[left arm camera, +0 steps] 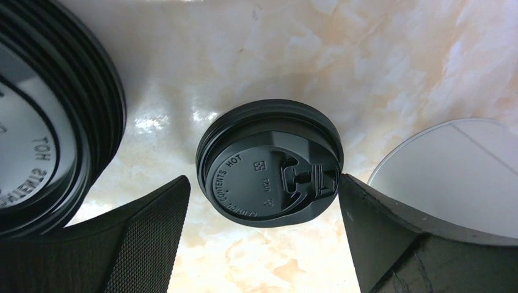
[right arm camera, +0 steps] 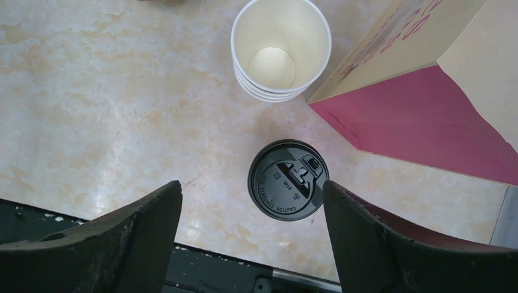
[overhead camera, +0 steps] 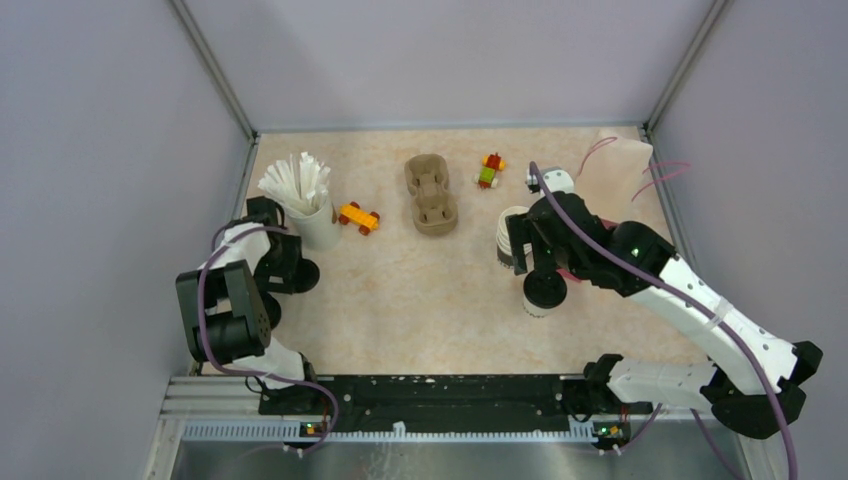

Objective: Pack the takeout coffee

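A lidded paper coffee cup (overhead camera: 543,291) stands right of centre; in the right wrist view its black lid (right arm camera: 287,180) lies below and between my fingers. My right gripper (overhead camera: 541,262) (right arm camera: 250,186) is open above it, holding nothing. A stack of empty white cups (overhead camera: 511,238) (right arm camera: 281,49) stands just behind. My left gripper (overhead camera: 297,270) (left arm camera: 262,183) is open low over the table at the left, with a loose black lid (left arm camera: 269,172) between its fingers, the right finger at its rim. A stack of black lids (left arm camera: 55,122) sits beside it.
A brown pulp two-hole tray (overhead camera: 431,195) lies at centre back. A beige cup of white sticks (overhead camera: 305,200) (left arm camera: 455,174) stands close to the left gripper. Toy cars (overhead camera: 358,217) (overhead camera: 490,170) lie on the table. A pink and beige paper bag (overhead camera: 620,160) (right arm camera: 427,97) stands at the back right.
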Controlling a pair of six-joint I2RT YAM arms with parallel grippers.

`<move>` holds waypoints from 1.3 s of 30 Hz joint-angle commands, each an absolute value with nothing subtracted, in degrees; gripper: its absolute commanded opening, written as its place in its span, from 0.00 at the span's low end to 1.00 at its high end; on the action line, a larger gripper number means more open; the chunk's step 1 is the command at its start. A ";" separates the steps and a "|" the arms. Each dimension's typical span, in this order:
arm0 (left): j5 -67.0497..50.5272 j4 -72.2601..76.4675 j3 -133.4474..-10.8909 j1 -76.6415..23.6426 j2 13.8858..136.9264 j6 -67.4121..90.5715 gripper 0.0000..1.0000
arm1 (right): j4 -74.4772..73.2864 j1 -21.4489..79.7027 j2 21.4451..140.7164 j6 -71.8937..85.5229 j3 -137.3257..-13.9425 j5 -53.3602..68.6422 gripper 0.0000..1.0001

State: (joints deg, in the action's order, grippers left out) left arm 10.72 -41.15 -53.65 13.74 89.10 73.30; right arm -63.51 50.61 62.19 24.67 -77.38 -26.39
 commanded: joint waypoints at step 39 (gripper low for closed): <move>4.48 -55.19 -50.88 12.74 81.69 66.55 0.99 | -59.62 51.32 61.95 25.32 -79.77 -24.04 0.83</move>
